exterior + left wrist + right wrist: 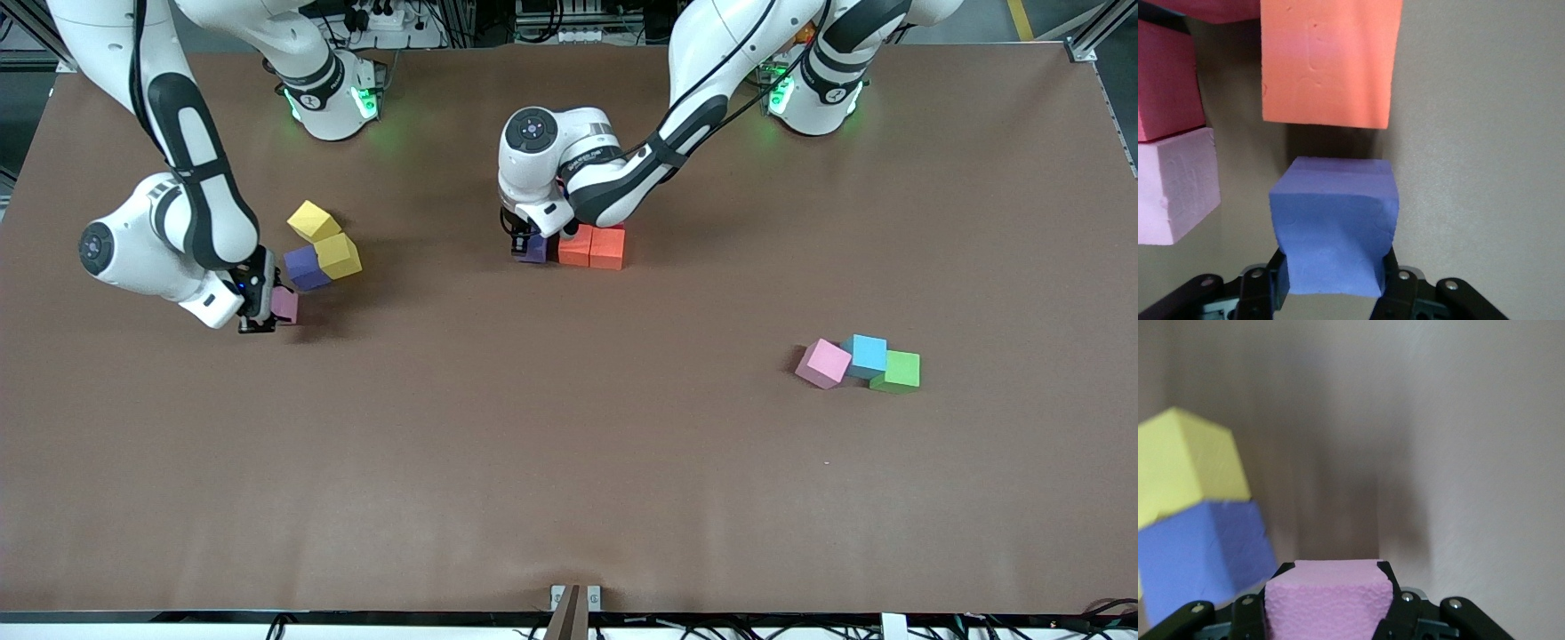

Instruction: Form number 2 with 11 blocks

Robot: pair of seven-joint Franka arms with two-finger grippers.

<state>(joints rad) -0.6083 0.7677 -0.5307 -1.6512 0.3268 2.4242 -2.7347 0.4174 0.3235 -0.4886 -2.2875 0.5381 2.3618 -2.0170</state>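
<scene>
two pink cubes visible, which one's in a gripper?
The pink cube at the right arm's end of the table, clamped in the right gripper beside the purple cube. The other pink cube sits free against the blue cube.

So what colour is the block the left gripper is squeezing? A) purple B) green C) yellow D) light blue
A: the left wrist view shows the left gripper shut on the purple block, its sides pinched in, beside an orange block.
</scene>
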